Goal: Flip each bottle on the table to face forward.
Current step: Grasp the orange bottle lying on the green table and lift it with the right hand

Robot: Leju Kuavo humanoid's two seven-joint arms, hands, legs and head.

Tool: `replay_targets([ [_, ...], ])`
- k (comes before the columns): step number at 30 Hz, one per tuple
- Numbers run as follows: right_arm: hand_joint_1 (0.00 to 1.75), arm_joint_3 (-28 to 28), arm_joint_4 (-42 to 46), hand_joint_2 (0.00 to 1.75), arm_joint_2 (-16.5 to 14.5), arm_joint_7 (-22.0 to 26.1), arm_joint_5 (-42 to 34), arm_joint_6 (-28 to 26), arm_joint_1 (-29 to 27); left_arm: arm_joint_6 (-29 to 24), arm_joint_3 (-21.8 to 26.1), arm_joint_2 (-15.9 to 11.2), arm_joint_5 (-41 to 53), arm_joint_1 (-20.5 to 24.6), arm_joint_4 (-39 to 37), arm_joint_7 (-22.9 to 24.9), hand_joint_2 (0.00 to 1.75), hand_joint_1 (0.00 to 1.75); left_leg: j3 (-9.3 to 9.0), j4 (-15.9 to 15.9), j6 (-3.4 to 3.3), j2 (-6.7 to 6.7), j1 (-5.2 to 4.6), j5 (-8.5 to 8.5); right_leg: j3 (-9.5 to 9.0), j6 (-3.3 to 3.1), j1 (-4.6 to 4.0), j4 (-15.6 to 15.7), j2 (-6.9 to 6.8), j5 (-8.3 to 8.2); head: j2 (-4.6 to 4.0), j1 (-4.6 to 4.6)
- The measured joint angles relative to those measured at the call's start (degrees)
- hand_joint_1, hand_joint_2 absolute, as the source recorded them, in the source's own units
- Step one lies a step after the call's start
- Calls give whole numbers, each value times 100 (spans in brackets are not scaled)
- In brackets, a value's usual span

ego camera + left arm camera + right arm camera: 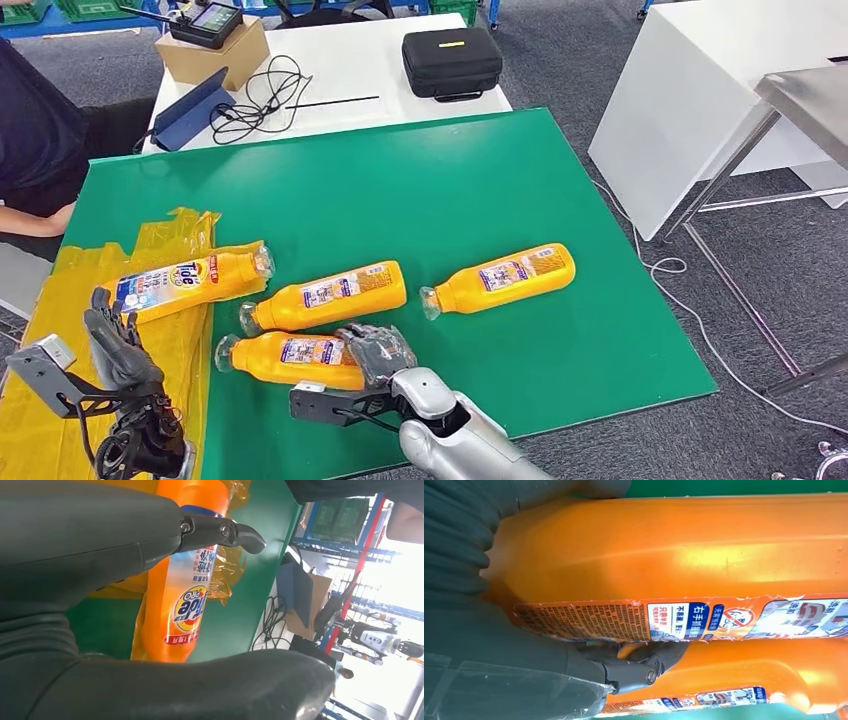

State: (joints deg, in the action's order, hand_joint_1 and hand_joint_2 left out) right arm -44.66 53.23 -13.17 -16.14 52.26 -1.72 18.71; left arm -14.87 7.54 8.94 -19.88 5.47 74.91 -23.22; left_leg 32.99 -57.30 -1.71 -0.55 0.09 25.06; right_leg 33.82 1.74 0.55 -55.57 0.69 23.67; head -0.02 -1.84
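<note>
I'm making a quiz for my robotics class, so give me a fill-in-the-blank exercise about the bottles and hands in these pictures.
1. ____ orange bottles lie on their sides on the green table.
2. The right hand rests on the bottle nearest the robot, at its ____ end.
3. The Tide bottle lies partly on a sheet of ____ plastic.
4. The left hand holds ____.

Missing words: four; bottom; yellow; nothing
</note>
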Motion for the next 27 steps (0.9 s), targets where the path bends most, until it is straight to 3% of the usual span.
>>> replay_targets([
  [11,175,-33,-275,175,-84,286,-241,196,165,-94,92,-24,-172,-129,91,-40,0,0,-12,0,13,26,7,4,-8,-10,-10,-2,28,-7,0,-1],
  [15,175,30,-277,175,-119,875,-1015,209,171,142,187,-33,-346,-322,276,56,175,0,-13,0,19,32,12,9,-3,-13,-15,-1,39,-6,0,-1],
  [18,175,281,237,175,-33,1573,-2054,274,-139,601,202,-35,-697,-484,426,169,175,0,12,-1,17,20,14,4,16,-13,-16,-2,30,-6,0,-1],
  [22,175,978,1704,175,159,2299,-2958,212,-695,1416,184,-16,-1321,-824,767,360,175,0,51,-2,11,8,13,-2,49,-11,-14,-3,23,-8,0,-1],
  [27,175,1663,2904,175,302,2482,-3129,168,-952,1710,100,25,-1541,-1021,1108,460,175,0,57,-3,8,4,6,2,50,-9,-8,0,20,-6,0,-2],
])
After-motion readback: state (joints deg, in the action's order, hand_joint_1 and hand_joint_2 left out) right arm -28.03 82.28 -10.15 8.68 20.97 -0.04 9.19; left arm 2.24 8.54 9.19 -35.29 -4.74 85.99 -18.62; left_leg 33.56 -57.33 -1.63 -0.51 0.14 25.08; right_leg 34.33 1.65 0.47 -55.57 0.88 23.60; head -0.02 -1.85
